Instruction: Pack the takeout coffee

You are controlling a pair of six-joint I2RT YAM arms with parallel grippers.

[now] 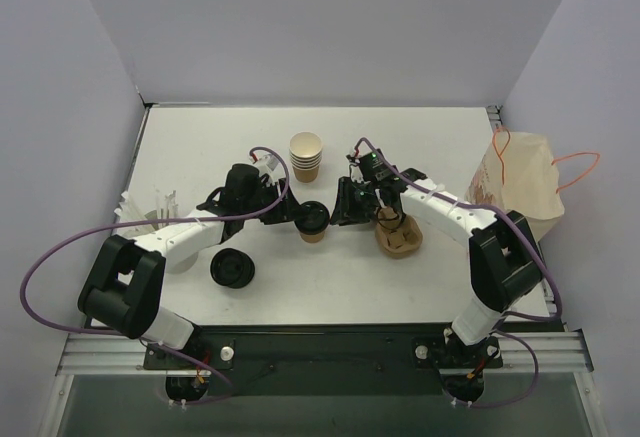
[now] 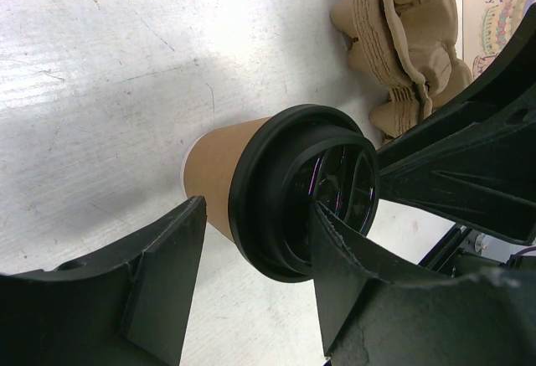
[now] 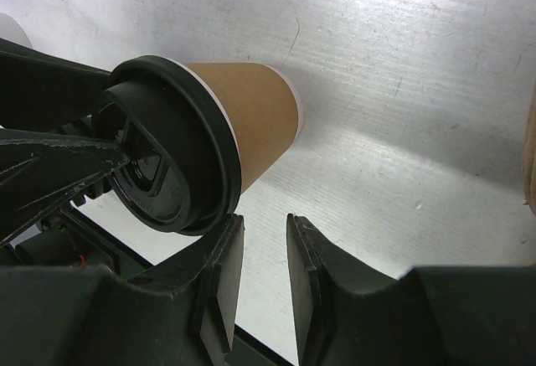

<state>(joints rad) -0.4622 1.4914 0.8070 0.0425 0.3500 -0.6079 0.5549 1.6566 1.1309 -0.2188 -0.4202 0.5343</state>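
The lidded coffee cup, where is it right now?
In the top view the lidded coffee cup stands mid-table between the two grippers, in front of the stack of cups and left of the pulp carrier.

Looked like a robot test cell in a lab, not a real coffee shop. Showed a bare white table (image 1: 400,137) closed in by plain grey walls (image 1: 330,27), two arms bolted on a metal rail (image 1: 320,342) at the near edge, and loose purple cables (image 1: 40,267). Held only props: stacked paper cups (image 1: 306,157), a pulp cup carrier (image 1: 400,237), a paper bag (image 1: 525,182).
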